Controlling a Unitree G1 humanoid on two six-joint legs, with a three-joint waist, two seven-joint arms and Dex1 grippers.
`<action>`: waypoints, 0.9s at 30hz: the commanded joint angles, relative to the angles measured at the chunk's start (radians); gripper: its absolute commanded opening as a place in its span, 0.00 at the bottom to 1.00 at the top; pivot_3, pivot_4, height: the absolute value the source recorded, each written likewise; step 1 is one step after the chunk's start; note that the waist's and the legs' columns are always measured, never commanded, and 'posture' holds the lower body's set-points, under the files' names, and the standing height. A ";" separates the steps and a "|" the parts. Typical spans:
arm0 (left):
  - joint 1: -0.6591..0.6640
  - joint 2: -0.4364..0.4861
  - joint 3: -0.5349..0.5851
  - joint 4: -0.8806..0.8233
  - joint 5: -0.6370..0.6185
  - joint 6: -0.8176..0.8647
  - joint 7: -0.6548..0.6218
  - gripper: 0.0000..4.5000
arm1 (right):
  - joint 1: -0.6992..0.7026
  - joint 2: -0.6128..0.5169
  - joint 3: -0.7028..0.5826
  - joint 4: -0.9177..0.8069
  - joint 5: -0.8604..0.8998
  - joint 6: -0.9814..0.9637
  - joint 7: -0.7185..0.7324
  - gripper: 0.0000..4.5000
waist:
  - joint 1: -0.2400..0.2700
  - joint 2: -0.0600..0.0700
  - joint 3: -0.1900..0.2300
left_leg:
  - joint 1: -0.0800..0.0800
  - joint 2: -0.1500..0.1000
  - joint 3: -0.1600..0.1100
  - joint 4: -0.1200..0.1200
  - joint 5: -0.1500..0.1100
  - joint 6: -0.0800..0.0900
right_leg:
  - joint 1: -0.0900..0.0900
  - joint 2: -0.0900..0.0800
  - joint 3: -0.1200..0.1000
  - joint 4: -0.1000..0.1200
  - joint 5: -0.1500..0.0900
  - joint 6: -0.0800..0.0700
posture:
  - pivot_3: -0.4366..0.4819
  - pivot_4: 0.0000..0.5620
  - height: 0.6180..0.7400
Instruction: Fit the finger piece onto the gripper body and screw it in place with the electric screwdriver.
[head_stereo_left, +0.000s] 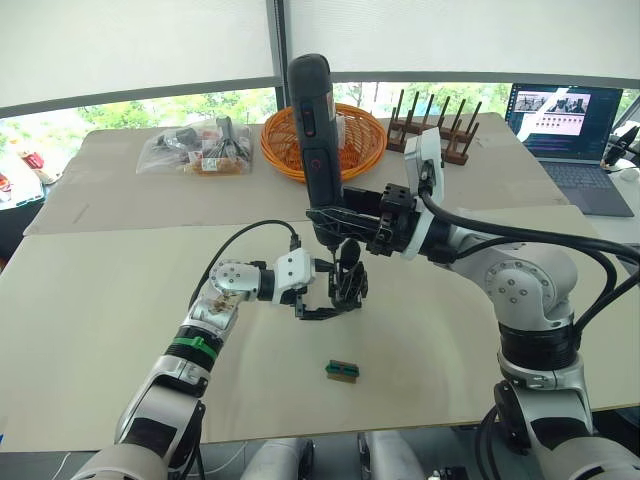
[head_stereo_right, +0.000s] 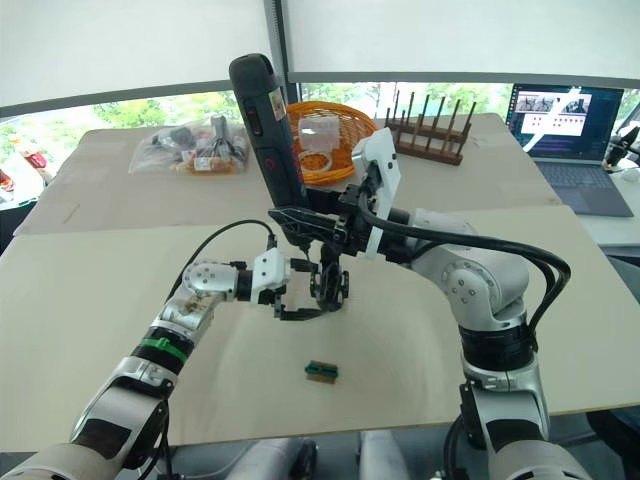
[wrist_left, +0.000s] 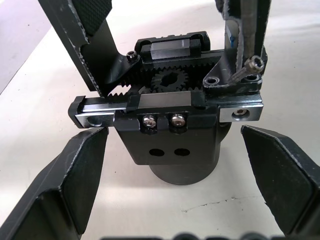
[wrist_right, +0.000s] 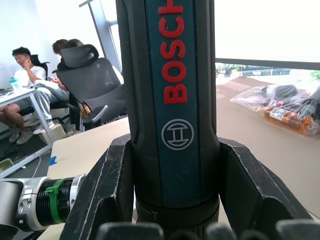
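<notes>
Black screwdriver (head_stereo_left: 314, 120), squeezed tight in the right gripper (head_stereo_left: 345, 222), points down at the gripper body (wrist_left: 172, 117) standing on the table between the spread-apart left gripper (head_stereo_left: 322, 296) fingers, so screwing seems begun, maybe unfinished.

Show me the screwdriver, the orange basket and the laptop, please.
screwdriver (head_stereo_left: 315, 110), left eye view, on its thick handle.
orange basket (head_stereo_left: 365, 125), left eye view, on its woven rim.
laptop (head_stereo_left: 560, 110), left eye view, on its screen.
</notes>
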 joint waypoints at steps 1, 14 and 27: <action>-0.017 0.001 0.005 -0.028 -0.007 -0.016 -0.001 1.00 | -0.036 -0.002 -0.034 -0.020 0.000 -0.043 0.006 0.44 | 0.000 0.000 0.000 | 0.000 0.000 0.000 0.000 0.000 0.000 | 0.000 0.000 0.000 0.000 0.000 0.000 | 0.48 0.27 1.00; -0.009 0.000 0.004 -0.040 -0.009 -0.014 0.000 1.00 | -0.035 -0.004 -0.037 -0.001 -0.023 -0.049 0.014 0.44 | 0.000 0.000 0.000 | 0.000 0.000 0.000 0.000 0.000 0.000 | 0.000 0.000 0.000 0.000 0.000 0.000 | 0.48 0.27 1.00; -0.006 -0.001 0.002 -0.039 -0.008 -0.018 0.000 1.00 | -0.092 -0.012 -0.071 -0.002 0.014 -0.013 0.000 0.44 | 0.001 0.000 0.000 | 0.000 0.000 0.000 0.000 0.000 0.000 | 0.000 0.000 0.000 0.000 0.000 0.000 | 0.48 0.27 1.00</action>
